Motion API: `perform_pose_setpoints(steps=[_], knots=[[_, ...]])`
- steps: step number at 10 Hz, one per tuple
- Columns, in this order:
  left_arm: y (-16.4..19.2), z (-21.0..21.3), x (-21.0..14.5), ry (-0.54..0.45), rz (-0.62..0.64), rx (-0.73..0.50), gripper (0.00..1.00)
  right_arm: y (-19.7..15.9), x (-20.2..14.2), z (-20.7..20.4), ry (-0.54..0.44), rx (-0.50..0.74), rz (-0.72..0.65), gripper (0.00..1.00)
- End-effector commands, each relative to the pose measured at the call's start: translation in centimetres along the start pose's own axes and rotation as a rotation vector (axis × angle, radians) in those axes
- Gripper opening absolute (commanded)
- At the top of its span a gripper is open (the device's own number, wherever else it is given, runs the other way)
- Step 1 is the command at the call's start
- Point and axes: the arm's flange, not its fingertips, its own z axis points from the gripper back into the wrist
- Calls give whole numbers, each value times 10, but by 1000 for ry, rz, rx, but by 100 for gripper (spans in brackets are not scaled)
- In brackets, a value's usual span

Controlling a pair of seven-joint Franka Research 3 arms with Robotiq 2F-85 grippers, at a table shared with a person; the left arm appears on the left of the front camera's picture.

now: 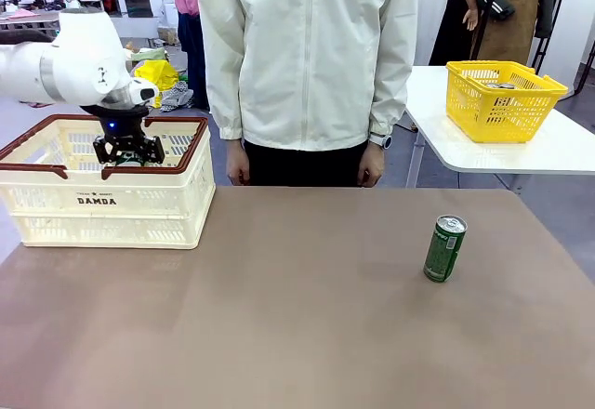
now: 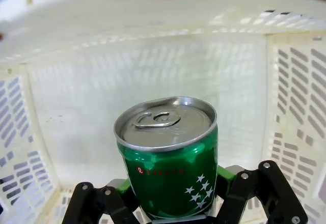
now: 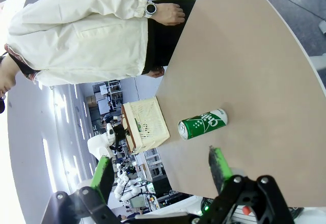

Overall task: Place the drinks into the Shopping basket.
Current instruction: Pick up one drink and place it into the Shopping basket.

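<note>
Left wrist view: left gripper clamped on a green can, upright above the Shopping basket floor.
Held top-up, likely so it lands standing. The left arm bends over the brown rim, gripper pointing straight down. A second green can stands on the table, near its right edge; the right gripper faces it, fingers apart, empty.

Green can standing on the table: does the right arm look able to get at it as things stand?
Probably yes. The right gripper is open and facing the green can, which stands alone on the table with nothing between them.
</note>
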Motion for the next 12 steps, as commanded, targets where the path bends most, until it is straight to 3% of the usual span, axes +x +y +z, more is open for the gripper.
perform_pose_setpoints(steps=[1,7,8,9,12], knots=[[6,1,-5,0,-11,-24,0,1,1,0,-5,19,12,100],[2,-16,3,21,-2,5,0,1,1,0,-5,19,12,100],[3,-15,3,14,3,-12,58,1,1,0,-5,19,12,100],[5,-14,2,10,1,-18,100,1,1,0,-5,19,12,100],[4,-11,2,13,-4,-18,100,1,1,0,-5,19,12,100]])
